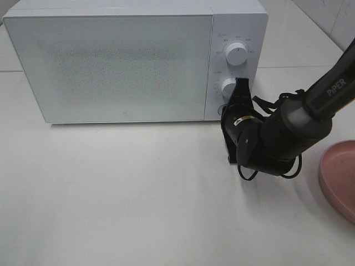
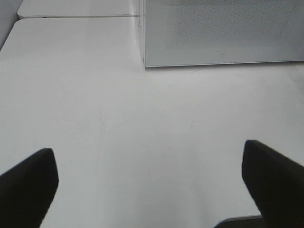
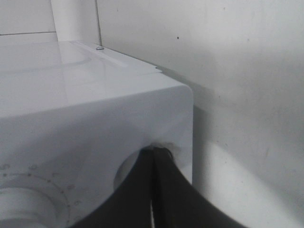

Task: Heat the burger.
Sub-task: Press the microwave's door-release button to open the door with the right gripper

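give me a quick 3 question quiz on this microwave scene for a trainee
1. Fill in: the left gripper hangs over the table with its jaws ___.
2. Which gripper has its tips at the control panel of the microwave? A: left gripper. B: right gripper. C: both.
3. True or false: the microwave door stands open.
Key: 1 open; 2 B; 3 false.
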Controlling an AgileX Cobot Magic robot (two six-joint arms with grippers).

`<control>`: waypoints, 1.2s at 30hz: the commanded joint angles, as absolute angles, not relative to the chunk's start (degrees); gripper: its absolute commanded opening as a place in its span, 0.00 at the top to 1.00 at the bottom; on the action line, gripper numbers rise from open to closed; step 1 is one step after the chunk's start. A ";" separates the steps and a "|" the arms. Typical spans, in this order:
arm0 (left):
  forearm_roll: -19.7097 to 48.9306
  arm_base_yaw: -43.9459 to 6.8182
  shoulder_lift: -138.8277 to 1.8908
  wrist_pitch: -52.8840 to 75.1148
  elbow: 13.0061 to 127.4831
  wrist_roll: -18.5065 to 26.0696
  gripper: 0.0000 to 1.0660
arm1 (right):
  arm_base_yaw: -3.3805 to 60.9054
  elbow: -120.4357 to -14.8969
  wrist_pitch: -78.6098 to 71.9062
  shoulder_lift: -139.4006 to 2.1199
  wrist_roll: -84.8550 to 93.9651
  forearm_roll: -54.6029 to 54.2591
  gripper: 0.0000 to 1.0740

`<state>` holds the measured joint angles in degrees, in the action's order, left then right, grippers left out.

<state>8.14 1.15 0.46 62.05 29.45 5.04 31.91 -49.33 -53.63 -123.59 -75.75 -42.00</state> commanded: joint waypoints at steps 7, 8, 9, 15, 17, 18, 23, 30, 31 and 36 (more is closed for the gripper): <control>7.91 0.92 1.66 61.25 29.45 5.04 0.08 | 31.51 -50.31 -58.84 -123.47 -75.23 -40.85 1.00; 7.91 0.92 1.66 61.25 29.45 5.04 0.08 | 31.51 -51.05 -58.84 -123.47 -75.23 -39.94 1.00; 7.91 0.92 1.66 61.25 29.45 5.04 0.08 | 31.51 -51.45 -58.84 -123.47 -75.23 -39.71 1.00; 7.91 0.92 1.66 61.25 29.45 5.04 0.08 | 31.51 -53.29 -58.84 -123.47 -74.77 -40.34 1.00; 7.91 0.92 1.66 61.25 29.45 5.04 0.08 | 31.51 -54.83 -60.39 -124.39 -74.03 -41.37 1.00; 7.91 0.92 1.66 61.25 29.45 5.04 0.08 | 31.51 -54.83 -60.39 -124.39 -74.03 -41.37 1.00; 7.91 0.92 1.66 61.25 29.45 5.04 0.08 | 31.51 -58.61 -63.71 -126.62 -73.34 -41.94 1.00; 7.91 0.92 1.66 61.25 29.45 5.04 0.08 | 31.51 -60.33 -64.11 -126.80 -71.16 -43.32 1.00; 7.91 0.92 1.66 61.25 29.45 5.04 0.08 | 31.51 -60.33 -64.11 -126.80 -71.16 -43.32 1.00; 7.91 0.92 1.66 61.25 29.45 5.04 0.08 | 31.63 -60.33 -64.17 -126.80 -70.76 -46.47 1.00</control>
